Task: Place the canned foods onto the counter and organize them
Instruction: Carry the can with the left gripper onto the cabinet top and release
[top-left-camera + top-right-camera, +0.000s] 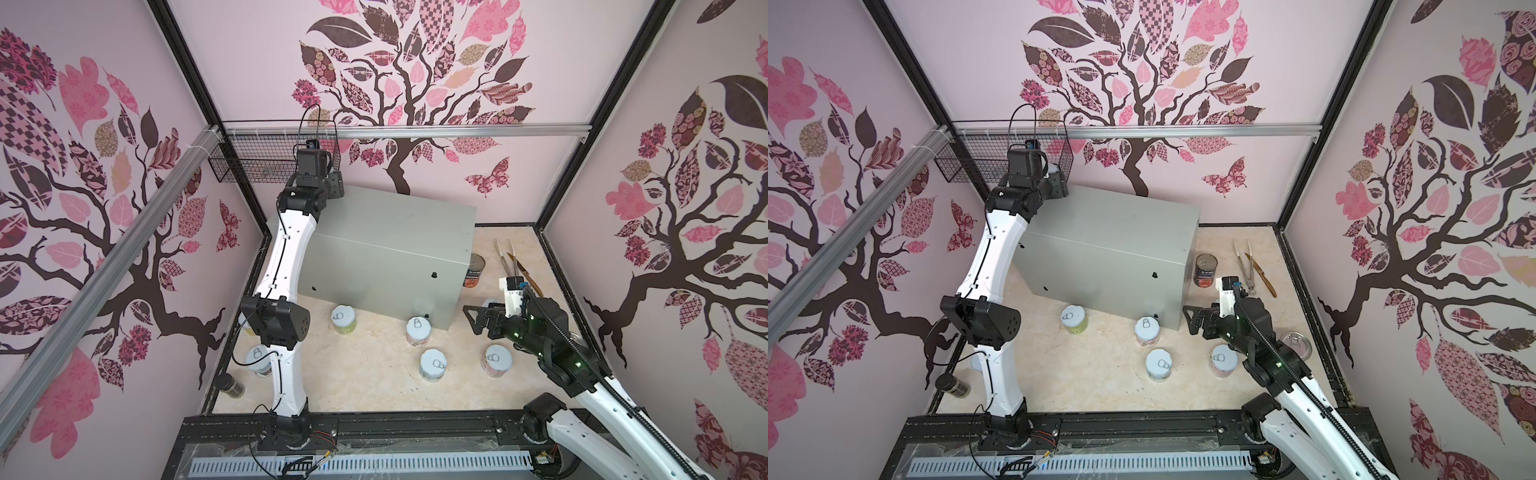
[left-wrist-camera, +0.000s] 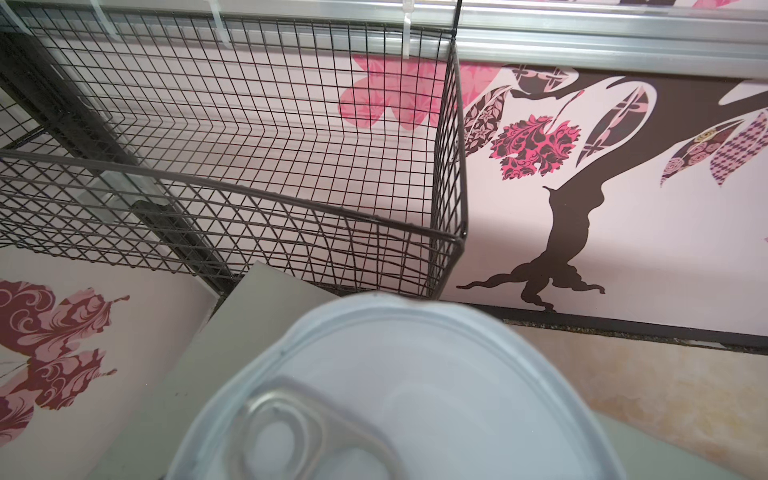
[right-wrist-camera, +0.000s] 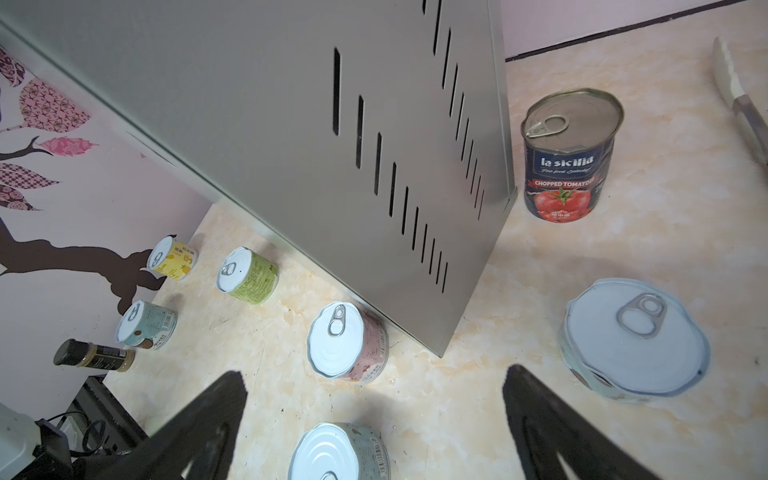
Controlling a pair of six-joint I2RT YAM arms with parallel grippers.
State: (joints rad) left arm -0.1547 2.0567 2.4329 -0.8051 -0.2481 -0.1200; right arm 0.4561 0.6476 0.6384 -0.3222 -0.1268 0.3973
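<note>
Up at the upper left, the left end effector (image 1: 336,185) is clamped on a pale-lidded can (image 2: 415,395) at the counter's (image 1: 390,249) far corner, beside the wire basket (image 2: 249,166). At lower centre, a green can (image 1: 344,319) and a pink can (image 1: 417,330) stand just beside the counter's near edge, with open floor (image 1: 353,386) below. At the lower right, the right end effector (image 1: 470,320) is spread wide and empty, near the counter's corner.

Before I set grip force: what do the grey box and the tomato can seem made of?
Grey box: likely painted sheet metal, matte; punched vent slots, thin folded edge. Tomato can: metal, dull lid with pull ring; glossy printed label, paper or lacquer unclear.
</note>
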